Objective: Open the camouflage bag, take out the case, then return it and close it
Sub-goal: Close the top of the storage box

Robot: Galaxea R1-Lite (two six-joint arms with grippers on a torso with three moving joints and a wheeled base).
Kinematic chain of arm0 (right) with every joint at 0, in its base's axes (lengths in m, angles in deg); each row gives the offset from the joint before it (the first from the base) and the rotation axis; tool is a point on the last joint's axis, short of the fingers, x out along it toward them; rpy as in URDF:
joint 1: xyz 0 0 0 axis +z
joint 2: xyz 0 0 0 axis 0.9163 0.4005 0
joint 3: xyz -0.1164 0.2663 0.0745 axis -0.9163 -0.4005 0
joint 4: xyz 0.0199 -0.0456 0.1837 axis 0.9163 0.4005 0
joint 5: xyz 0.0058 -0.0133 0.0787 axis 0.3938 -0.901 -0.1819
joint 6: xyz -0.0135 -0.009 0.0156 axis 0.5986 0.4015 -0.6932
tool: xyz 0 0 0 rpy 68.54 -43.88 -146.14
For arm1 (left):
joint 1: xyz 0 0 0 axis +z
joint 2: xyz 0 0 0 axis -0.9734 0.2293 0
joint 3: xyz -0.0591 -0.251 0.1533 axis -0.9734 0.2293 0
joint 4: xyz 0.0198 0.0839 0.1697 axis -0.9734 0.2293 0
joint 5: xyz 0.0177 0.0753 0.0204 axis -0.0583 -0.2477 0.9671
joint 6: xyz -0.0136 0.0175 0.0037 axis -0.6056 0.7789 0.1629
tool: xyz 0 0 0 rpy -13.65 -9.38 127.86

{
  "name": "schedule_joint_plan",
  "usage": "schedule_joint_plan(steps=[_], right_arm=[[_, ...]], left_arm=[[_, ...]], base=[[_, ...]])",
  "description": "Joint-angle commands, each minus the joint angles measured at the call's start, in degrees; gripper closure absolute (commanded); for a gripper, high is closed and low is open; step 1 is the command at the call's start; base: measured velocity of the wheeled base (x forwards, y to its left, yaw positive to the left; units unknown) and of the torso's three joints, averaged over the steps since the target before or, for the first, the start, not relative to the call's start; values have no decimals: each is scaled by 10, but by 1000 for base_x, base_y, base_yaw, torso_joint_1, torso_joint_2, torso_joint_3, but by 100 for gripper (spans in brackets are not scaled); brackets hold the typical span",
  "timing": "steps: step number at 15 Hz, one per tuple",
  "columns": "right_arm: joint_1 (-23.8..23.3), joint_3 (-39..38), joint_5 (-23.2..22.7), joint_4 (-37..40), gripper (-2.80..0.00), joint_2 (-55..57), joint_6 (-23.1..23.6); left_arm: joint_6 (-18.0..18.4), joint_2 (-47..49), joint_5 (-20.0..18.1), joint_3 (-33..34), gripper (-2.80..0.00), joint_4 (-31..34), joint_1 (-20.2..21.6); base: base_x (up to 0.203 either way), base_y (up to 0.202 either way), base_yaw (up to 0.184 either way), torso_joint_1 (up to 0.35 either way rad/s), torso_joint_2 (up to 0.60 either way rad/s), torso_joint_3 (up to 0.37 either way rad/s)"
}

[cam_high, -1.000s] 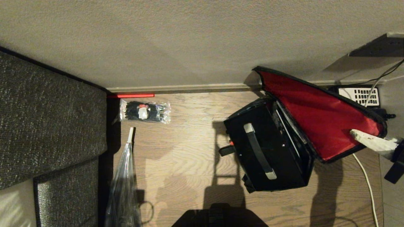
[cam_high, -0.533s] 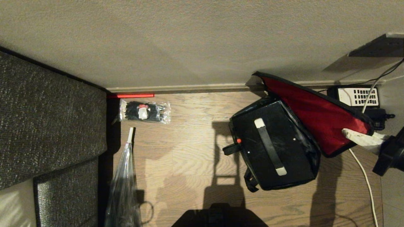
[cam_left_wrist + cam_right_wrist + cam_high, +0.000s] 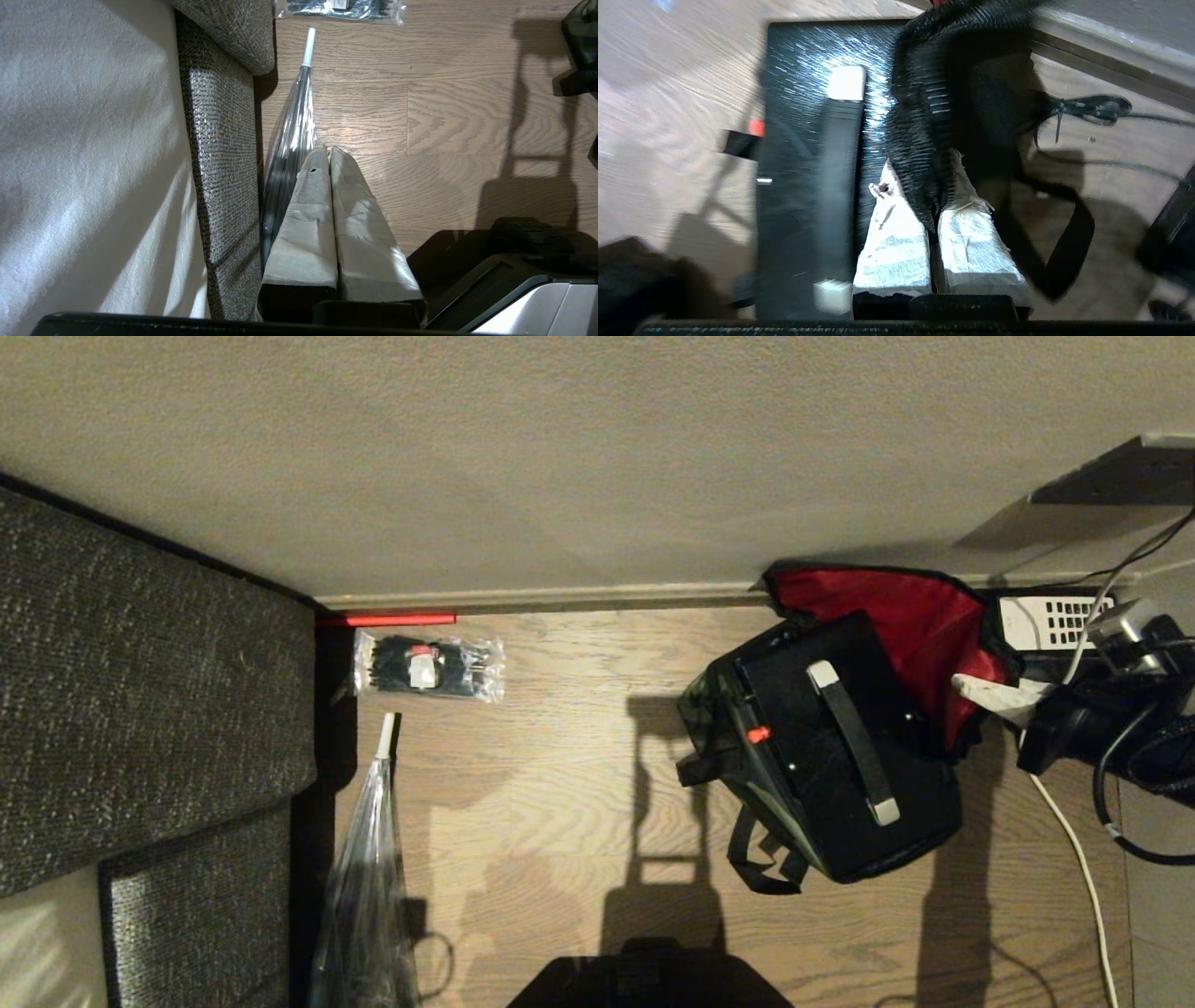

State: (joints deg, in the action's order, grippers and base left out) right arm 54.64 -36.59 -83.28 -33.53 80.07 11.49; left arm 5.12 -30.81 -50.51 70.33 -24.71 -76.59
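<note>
The camouflage bag (image 3: 711, 709) stands on the wood floor at the right, its lid (image 3: 901, 611) raised with the red lining showing. The case (image 3: 840, 756), a black box with a pale-ended handle and a small red latch, sits inside the bag's body. My right gripper (image 3: 971, 691) comes in from the right and is shut on the lid's black edge (image 3: 924, 116), right beside the case (image 3: 798, 186). My left gripper (image 3: 328, 151) is parked low beside the sofa, shut, with nothing in it.
A dark woven sofa (image 3: 140, 709) fills the left. A packet of black ties (image 3: 429, 667), a red stick (image 3: 387, 619) and a clear umbrella (image 3: 369, 868) lie next to it. A telephone with a white keypad (image 3: 1055, 621) and a white cable (image 3: 1083, 868) lie right of the bag.
My right gripper has carried the lid edge leftward and toward the wall, so the red lid now folds over closer to the case. Bag and case have turned and slid right.
</note>
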Motion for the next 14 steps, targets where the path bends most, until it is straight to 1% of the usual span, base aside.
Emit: schedule_joint_plan(steps=[1,2,3,4,5,8,10,12,14], right_arm=[[-2,-4,-10,-6,0,53,37],[4,-20,-22,12,0,57,77],[22,-32,-33,57,0,61,123],[40,-33,-38,93,0,64,129],[51,-32,-41,110,0,64,129],[76,-49,-43,135,0,50,131],[91,-64,-43,148,0,54,134],[104,-60,-42,147,0,76,140],[112,-57,-39,148,0,102,160]], left_arm=[[0,1,0,0,0,-1,0],[0,1,0,0,0,-1,0],[0,1,0,0,0,-1,0],[0,1,0,0,0,-1,0],[0,1,0,0,0,-1,0],[0,1,0,0,0,-1,0],[0,1,0,0,0,-1,0],[0,1,0,0,0,0,0],[0,1,0,0,0,-1,0]], base=[[0,0,0,0,0,0],[0,0,0,0,0,0],[0,0,0,0,0,0],[0,0,0,0,0,0],[0,0,0,0,0,0],[0,0,0,0,0,0],[0,0,0,0,0,0],[0,0,0,0,0,0],[0,0,0,0,0,0]])
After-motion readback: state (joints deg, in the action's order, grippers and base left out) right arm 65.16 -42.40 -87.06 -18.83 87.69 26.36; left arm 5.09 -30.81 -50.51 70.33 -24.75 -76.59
